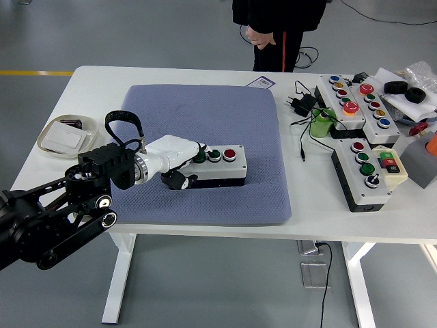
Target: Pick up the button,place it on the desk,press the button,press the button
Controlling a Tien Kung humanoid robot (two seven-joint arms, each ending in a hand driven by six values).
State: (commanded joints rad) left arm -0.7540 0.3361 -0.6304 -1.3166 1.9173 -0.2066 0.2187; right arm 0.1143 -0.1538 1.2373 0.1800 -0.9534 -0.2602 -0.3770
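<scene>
Resting on the left end of the button box, the left hand has its white fingers bent down over the first green button, with the dark thumb tucked against the box's front side. It looks like a press, or a loose hold on that end; I cannot tell which. The hand hides part of the box, so I cannot see if a fingertip is really on the button.

What could go wrong? If the hand pushes sideways and not straight down, the box could slide on the soft blue mat, and then the finger could slip off. The fingers are wide and the buttons sit close together, so it might push the wrong one. The thumb could also catch the box and tip it if the arm lifts.

The box is long and low, with a pale top and a black bottom. Three round buttons show in a row: two green, then a red one at the right end. It lies flat on the mat, in the middle of the white table.

A person stands at the far side, hands near their body. More button boxes sit well apart at the right.
</scene>
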